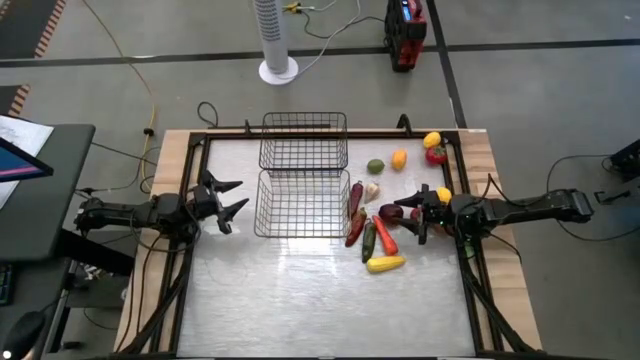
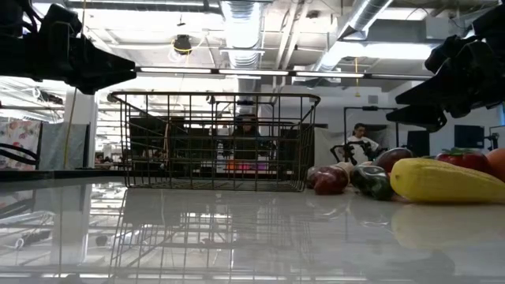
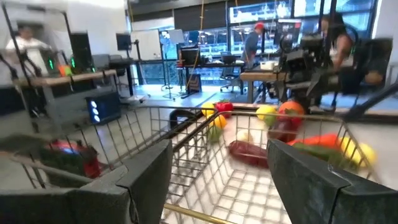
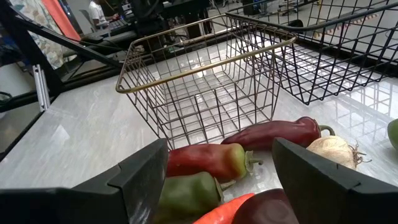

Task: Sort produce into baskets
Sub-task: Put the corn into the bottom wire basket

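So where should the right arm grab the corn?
Across its middle, from straight above. The corn lies flat on the table, long axis roughly left-right, at the near edge of the pile with bare table in front, so jaws can likely straddle its narrow width there.

Glossy white table (image 1: 300, 300) w/ two baskets (image 1: 302, 170) & loose produce (image 1: 384, 232) on it

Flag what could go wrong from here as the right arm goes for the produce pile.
The right gripper hangs open over tightly packed produce: the dark red pepper, green pepper and carrot touch, so a grasp may catch two or knock neighbours aside. The corn lies loose and could roll. The left gripper waits open right beside the near basket; a careless move might shove it.
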You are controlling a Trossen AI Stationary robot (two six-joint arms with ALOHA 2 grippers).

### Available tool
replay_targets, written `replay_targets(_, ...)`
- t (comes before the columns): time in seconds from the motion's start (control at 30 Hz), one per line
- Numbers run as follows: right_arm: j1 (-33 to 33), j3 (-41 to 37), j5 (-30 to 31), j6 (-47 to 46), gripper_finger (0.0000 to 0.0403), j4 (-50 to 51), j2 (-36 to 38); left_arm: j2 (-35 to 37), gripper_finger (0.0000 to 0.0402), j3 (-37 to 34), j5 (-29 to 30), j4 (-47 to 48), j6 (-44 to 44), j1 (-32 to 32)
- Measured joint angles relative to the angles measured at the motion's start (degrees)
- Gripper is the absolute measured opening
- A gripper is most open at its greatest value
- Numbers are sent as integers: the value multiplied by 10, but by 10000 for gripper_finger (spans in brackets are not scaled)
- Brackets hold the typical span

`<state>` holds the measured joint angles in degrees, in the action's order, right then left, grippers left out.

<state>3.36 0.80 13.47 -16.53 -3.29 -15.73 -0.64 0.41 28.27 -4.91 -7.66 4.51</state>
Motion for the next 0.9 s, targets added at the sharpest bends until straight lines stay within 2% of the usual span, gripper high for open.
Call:
replay_targets(0.17, 0, 0, 0, 0, 316, 0, 0, 0, 249, 0, 0, 0, -168, 0)
replay_targets(0.33, 0, 0, 0, 0, 316, 0, 0, 0, 249, 0, 0, 0, -204, 0)
replay_targets(0.5, 0, 0, 0, 0, 316, 0, 0, 0, 249, 0, 0, 0, -149, 0)
replay_targets(0.63, 0, 0, 0, -2, 316, -1, 0, 0, 249, 0, -22, -1, -28, 0)
replay_targets(0.73, 0, 0, 0, -34, 316, -1, 0, 0, 249, 0, -39, -1, 60, 0)
replay_targets(0.9, -2, 0, 20, -112, 316, -5, 0, 0, 249, 0, -19, -1, 105, 0)
